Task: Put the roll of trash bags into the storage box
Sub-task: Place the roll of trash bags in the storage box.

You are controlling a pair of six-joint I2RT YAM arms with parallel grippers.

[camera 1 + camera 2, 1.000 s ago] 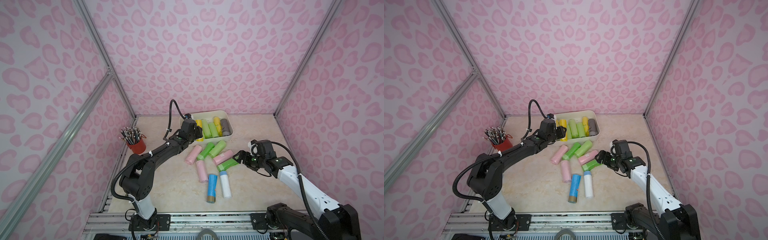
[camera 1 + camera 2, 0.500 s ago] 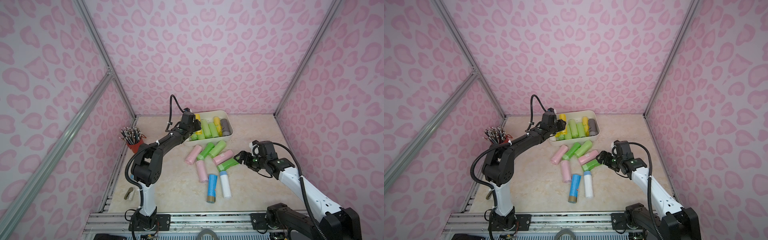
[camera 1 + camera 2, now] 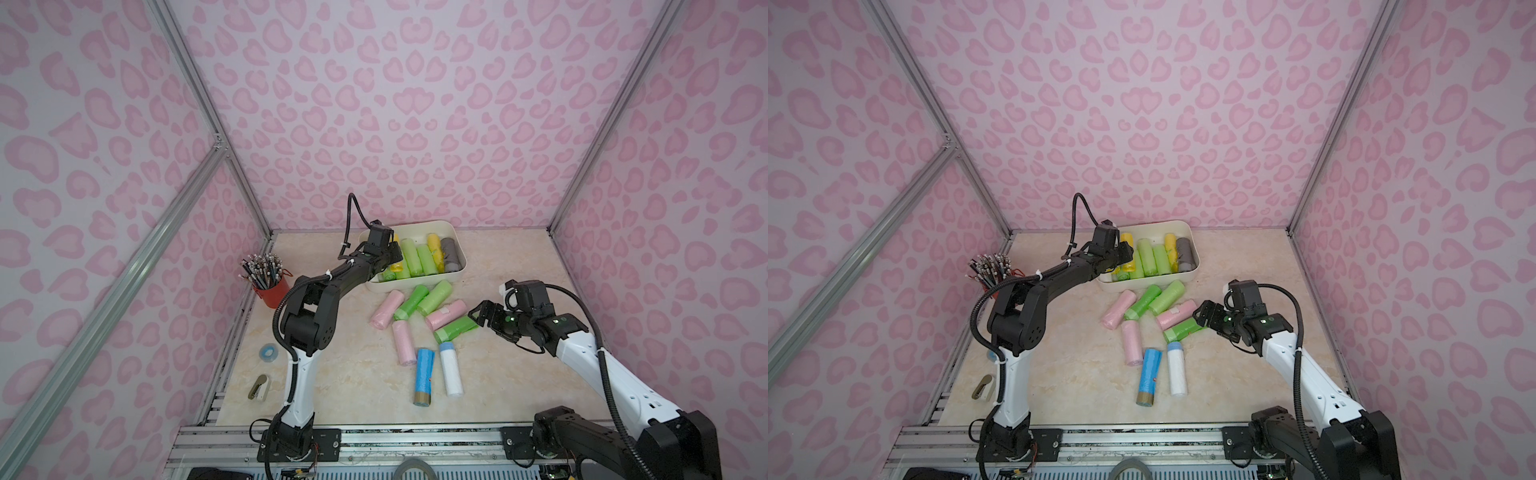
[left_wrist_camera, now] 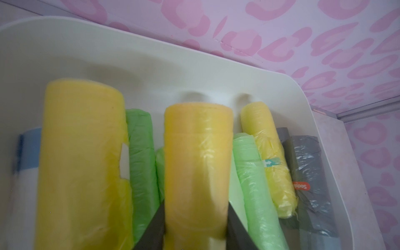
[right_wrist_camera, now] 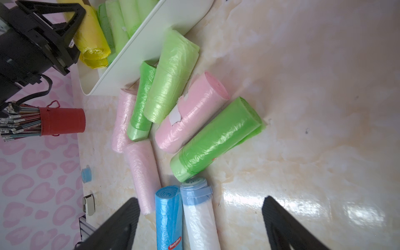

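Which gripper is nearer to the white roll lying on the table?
Right. The right gripper hovers open close by the white roll; the left gripper is farther, over the storage box, shut on a yellow roll.

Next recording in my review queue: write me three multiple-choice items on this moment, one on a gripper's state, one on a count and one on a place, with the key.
1. On the left gripper, the jaws are: A wide apart and empty; B closed on a yellow roll; C closed on nothing.
2. Pink rolls lying on the table: A one; B five; C three.
3. The grey roll is: A in the storage box; B on the table; C in the left gripper.

Key:
1 B: the left wrist view shows the jaws pressed against the yellow roll's sides.
2 C: both top views show three pink rolls outside the storage box.
3 A: it lies along one end wall inside the storage box.
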